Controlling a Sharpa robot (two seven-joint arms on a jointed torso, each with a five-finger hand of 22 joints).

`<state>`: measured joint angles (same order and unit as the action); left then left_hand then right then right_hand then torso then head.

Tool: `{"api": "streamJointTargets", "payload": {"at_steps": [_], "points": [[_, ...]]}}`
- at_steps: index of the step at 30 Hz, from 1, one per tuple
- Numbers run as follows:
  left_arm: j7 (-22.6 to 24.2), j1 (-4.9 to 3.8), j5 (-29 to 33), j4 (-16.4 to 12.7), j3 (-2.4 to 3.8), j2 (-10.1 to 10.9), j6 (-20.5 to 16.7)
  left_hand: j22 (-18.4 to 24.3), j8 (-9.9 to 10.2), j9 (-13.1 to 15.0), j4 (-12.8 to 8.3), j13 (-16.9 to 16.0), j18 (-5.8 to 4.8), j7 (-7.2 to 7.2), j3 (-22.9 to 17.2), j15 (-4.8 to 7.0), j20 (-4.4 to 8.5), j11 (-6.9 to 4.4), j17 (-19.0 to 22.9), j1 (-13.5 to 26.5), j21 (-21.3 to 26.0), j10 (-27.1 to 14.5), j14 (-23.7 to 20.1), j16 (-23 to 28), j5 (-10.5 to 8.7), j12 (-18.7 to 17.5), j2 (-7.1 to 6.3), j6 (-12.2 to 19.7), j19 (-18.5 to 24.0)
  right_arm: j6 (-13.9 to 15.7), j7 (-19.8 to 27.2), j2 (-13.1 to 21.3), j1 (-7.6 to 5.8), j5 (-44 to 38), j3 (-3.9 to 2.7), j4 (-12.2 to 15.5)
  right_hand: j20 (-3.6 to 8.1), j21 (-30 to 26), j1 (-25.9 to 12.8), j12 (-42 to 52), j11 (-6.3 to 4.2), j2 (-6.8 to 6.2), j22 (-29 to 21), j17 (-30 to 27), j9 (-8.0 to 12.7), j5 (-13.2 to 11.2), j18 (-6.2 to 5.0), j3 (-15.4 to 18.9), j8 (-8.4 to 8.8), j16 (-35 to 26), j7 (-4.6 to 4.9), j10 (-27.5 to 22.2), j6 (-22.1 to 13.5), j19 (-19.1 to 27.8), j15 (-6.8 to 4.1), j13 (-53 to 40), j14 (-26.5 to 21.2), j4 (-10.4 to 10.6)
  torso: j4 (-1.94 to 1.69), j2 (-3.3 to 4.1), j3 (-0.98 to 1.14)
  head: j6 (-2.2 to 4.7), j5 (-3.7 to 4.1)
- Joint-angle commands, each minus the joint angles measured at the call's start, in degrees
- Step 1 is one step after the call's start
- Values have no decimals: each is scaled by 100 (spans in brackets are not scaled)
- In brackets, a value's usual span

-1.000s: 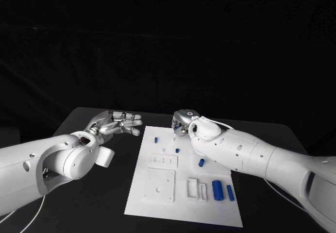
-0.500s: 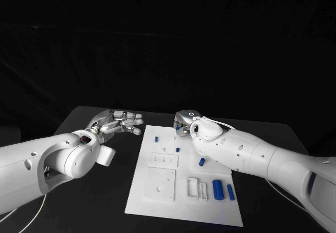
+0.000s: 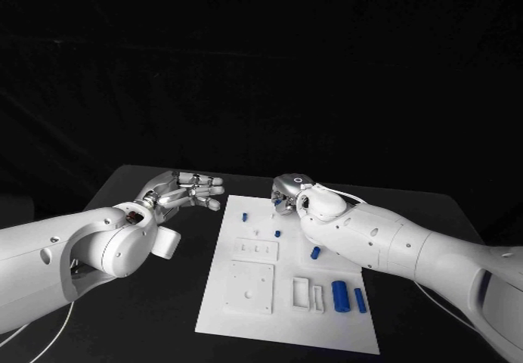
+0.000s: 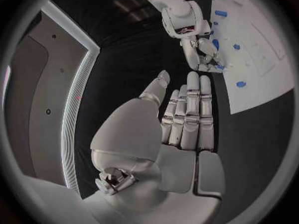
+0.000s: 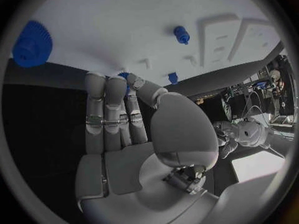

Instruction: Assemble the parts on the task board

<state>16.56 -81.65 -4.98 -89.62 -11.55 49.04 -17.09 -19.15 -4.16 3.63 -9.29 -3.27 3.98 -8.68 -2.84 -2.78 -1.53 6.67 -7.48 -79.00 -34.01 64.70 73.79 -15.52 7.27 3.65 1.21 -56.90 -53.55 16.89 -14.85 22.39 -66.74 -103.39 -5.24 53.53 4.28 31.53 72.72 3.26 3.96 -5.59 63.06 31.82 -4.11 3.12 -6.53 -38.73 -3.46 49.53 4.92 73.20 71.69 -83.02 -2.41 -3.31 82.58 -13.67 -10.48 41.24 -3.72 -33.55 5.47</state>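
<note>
The white task board (image 3: 286,311) lies in the middle of the black table. Blue parts on it: a small peg (image 3: 246,218), a stub (image 3: 276,233), a short piece (image 3: 314,252) and two cylinders (image 3: 339,295) at the near right. My right hand (image 3: 288,193) is down at the board's far end, fingers closed. In the right wrist view its fingertips (image 5: 117,84) grip a small blue part (image 5: 124,76) at the board's (image 5: 124,20) edge. My left hand (image 3: 182,189) hovers open beside the board's far left corner, holding nothing.
A blue gear (image 5: 30,44) and a blue peg (image 5: 181,34) sit on the board beyond the right hand. White raised blocks and slots (image 3: 249,286) fill the board's near half. Black table (image 3: 142,318) lies on both sides.
The right hand has edged slightly toward the board's right side. The left hand holds its place.
</note>
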Motion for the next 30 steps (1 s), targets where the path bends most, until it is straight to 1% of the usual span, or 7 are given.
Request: {"api": "streamJointTargets", "payload": {"at_steps": [1,7,11,14,19,27,30], "points": [[24,-15,-19,-22,6,-7,70,5,28,3,-11,-6,-6,-11,35,2,-15,3,5,-37,-7,-45,-27,-35,-21,-20,4,29,26,-46,65,-30,19,-73,15,-17,-11,-18,20,6,-168,51,5,-9,-10,26,-61,5,-19,-16,4,186,23,-41,-45,-12,-3,-26,1,2,-10,-7,-6],[21,-19,-25,-9,6,-20,71,5,28,3,-11,-6,-6,-11,35,2,-15,3,5,-37,-7,-45,-27,-35,-21,-20,4,29,26,35,41,-60,24,-75,19,-41,-9,-50,17,5,-166,52,26,-13,-9,41,-63,2,-19,-16,4,180,22,-53,-46,-11,-4,-31,4,8,-11,7,-15],[19,-20,-26,2,5,-33,74,5,28,3,-11,-6,-6,-11,35,2,-15,3,5,-37,-7,-45,-27,-35,-21,-20,4,29,26,77,14,-71,25,-84,20,-69,-9,-50,17,5,-166,52,26,-13,-9,41,-63,2,-19,-16,4,180,22,-53,-46,-11,-4,-31,12,9,-20,11,-21],[18,-21,-27,6,5,-38,75,5,28,3,-11,-6,-6,-11,35,2,-15,3,5,-37,-7,-45,-27,-35,-21,-20,4,29,26,92,2,-77,25,-91,21,-95,-9,-50,17,5,-166,52,26,-13,-9,41,-63,2,-19,-16,4,180,22,-53,-46,-11,-4,-31,14,12,-19,17,-23],[17,-21,-27,7,5,-40,76,5,28,3,-11,-6,-6,-11,35,2,-15,3,5,-37,-7,-45,-27,-35,-21,-20,4,29,26,69,8,-92,26,-97,25,-139,-10,-95,14,6,-166,45,68,-23,-7,45,-63,-9,-18,-20,4,180,21,-68,-46,-12,-4,-33,7,9,-20,14,-20],[11,-21,-27,4,4,-42,81,5,28,3,-11,-6,-6,-11,35,2,-15,3,5,-37,-7,-45,-27,-35,-21,-20,4,29,26,15,4,-114,26,-99,36,-193,-12,-131,14,5,-162,46,84,-27,-4,46,-63,-8,-17,-21,8,167,9,-71,-42,-11,-4,-31,8,8,-25,23,-26],[6,-21,-27,5,4,-44,86,5,28,3,-11,-6,-6,-11,35,2,-15,3,5,-37,-7,-45,-27,-35,-21,-20,4,29,26,-1,23,-131,26,-91,48,-224,-14,-136,14,4,-158,48,90,-28,-3,46,-63,-7,-17,-21,11,156,4,-72,-40,-11,-5,-30,10,11,-22,19,-26]]}}
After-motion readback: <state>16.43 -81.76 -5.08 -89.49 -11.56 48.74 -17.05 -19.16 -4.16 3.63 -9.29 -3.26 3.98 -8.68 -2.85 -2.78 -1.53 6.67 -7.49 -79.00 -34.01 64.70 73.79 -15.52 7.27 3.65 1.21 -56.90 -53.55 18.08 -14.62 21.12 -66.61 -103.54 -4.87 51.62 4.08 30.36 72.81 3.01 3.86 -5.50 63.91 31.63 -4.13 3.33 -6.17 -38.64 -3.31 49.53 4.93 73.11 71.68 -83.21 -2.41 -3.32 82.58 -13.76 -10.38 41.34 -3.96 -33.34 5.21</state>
